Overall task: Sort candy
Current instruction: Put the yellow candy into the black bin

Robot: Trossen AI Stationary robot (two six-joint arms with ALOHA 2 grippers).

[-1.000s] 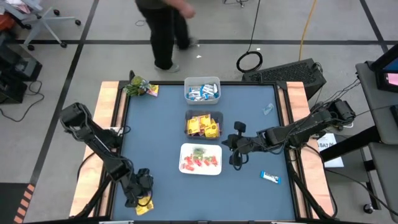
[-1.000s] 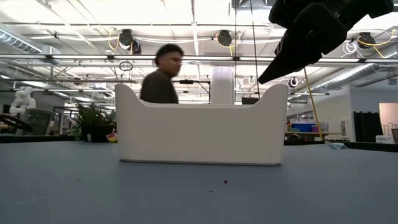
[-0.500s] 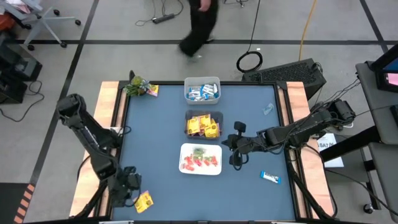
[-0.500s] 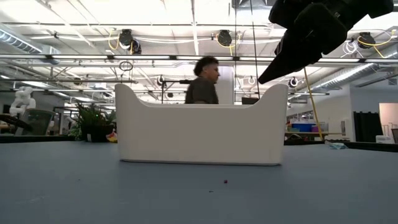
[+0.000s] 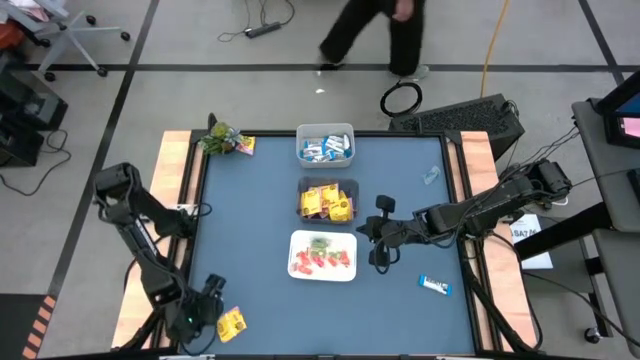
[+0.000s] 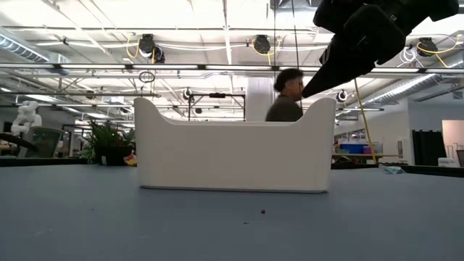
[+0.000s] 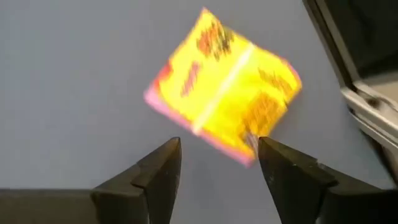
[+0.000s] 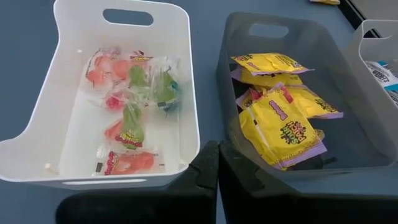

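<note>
A yellow candy packet with red marks lies flat on the blue table near its front left corner. My left gripper stands open just short of it, toward the left edge, with nothing between the fingers. My right gripper is shut and hangs above the table right of the white bin. That white bin holds red and green candies. A grey bin holds yellow packets. A third bin holds blue-and-white bars.
A blue-and-white bar lies loose at the front right, and a small pale piece farther back. A green leafy thing with a yellow packet sits at the far left corner. A person walks behind the table.
My left gripper has opened and let go of the yellow packet, then drawn back toward the table's left edge. The packet stays flat on the table near the front left corner. The person has walked from left to right behind the table.
</note>
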